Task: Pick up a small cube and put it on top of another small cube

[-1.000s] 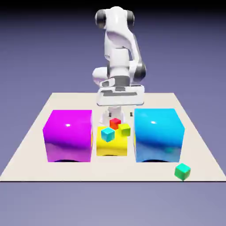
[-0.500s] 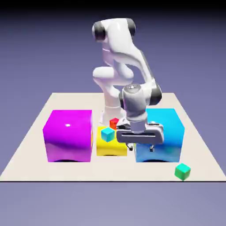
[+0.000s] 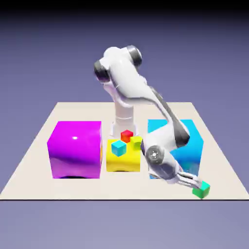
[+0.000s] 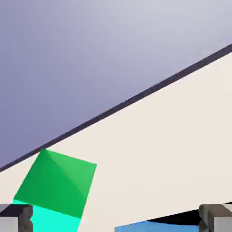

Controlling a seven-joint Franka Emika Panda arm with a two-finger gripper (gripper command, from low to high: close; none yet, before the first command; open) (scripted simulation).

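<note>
tool [image 3: 195, 184]: fingers wide apart, holds nothing, low by the green cube
green cube [image 3: 201, 189]: on surface [image 3: 29, 160], near front edge, w/ tool just beside

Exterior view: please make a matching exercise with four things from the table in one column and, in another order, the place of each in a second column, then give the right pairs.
Things:
1. emerald-green cube
2. magenta block
3. small cyan cube
4. gripper

Places:
A. on top of the yellow block
B. at the exterior view's left of the table
C. alone near the front right corner
D. low, open, right beside the emerald-green cube

Pairs: 1-C, 2-B, 3-A, 4-D
</note>
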